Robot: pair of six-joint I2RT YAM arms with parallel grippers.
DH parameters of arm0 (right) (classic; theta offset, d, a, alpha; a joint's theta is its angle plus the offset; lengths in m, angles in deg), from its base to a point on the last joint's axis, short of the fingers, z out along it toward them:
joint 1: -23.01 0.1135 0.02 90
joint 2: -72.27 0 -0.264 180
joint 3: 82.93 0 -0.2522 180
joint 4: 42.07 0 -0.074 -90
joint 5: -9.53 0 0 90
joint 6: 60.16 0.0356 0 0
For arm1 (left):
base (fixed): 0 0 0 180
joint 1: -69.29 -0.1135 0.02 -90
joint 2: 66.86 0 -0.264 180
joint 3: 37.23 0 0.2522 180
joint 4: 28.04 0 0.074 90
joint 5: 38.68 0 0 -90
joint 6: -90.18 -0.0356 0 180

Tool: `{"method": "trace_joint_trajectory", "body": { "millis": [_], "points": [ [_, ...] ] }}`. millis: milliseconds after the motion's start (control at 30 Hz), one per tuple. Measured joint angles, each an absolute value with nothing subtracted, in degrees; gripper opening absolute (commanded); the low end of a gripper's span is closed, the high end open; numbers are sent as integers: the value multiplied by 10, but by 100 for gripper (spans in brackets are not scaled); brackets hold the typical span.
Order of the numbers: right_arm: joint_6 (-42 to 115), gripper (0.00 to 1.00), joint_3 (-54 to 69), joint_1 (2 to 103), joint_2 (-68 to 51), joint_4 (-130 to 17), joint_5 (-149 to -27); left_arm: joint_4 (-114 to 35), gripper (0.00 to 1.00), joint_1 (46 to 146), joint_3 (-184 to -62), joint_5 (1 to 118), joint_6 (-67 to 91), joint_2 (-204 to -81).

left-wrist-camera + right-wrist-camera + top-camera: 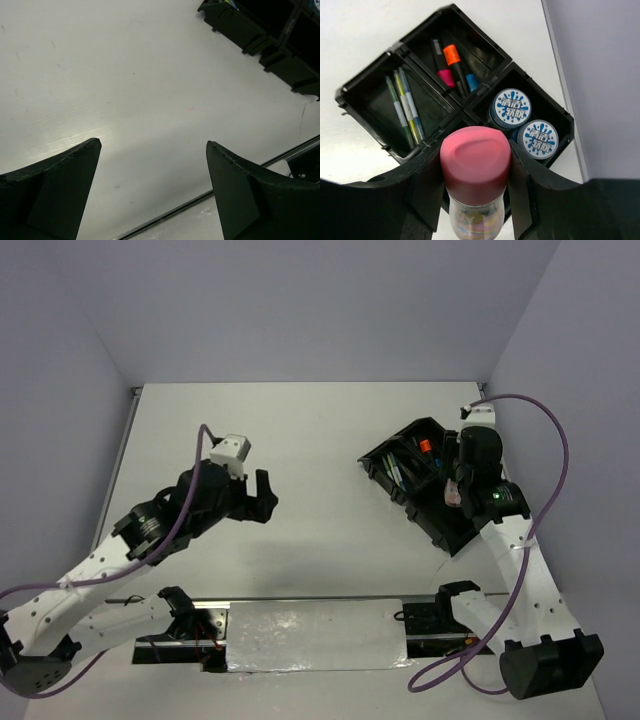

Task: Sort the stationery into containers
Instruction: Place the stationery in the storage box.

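Note:
The black organiser tray [395, 455] sits at the right of the table; it also shows in the right wrist view [365, 85]. In it lie short markers with orange, blue and pink ends [452, 55], thin pens [406, 106] and two blue-white discs [510, 108]. My right gripper [476, 165] is shut on the pink tube [475, 160], cap first, above the tray's near compartment. My left gripper [152, 145] is open and empty over bare table, left of centre [262, 496].
A corner of the tray [280, 45] shows at the top right of the left wrist view. A metal rail [300, 602] and a silver plate [315, 638] lie at the near edge. Grey walls close in the back and the right side.

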State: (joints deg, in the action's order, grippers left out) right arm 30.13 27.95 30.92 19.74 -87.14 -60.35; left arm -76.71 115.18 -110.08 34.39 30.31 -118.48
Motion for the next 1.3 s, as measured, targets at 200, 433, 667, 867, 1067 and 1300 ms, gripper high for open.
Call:
{"method": "trace_joint_trajectory", "body": {
  "millis": [200, 433, 667, 867, 1067, 1300],
  "points": [
    [287, 0, 321, 302, 215, -871, -604, -797, 99, 1152, -1023, 267, 271, -1101],
    [290, 0, 332, 302, 215, -877, -605, -826, 99, 1150, -1002, 173, 275, -1067],
    [293, 0, 332, 302, 215, -876, -614, -827, 99, 1149, -1002, 130, 280, -1037],
    [294, 1, 332, 302, 216, -876, -623, -832, 99, 1149, -1002, 120, 289, -1042],
    [294, 1, 337, 302, 228, -871, -623, -836, 99, 1149, -1002, 117, 289, -1042],
    [293, 2, 338, 302, 221, -871, -635, -837, 99, 1149, -1002, 115, 289, -1042]
  ]
}}
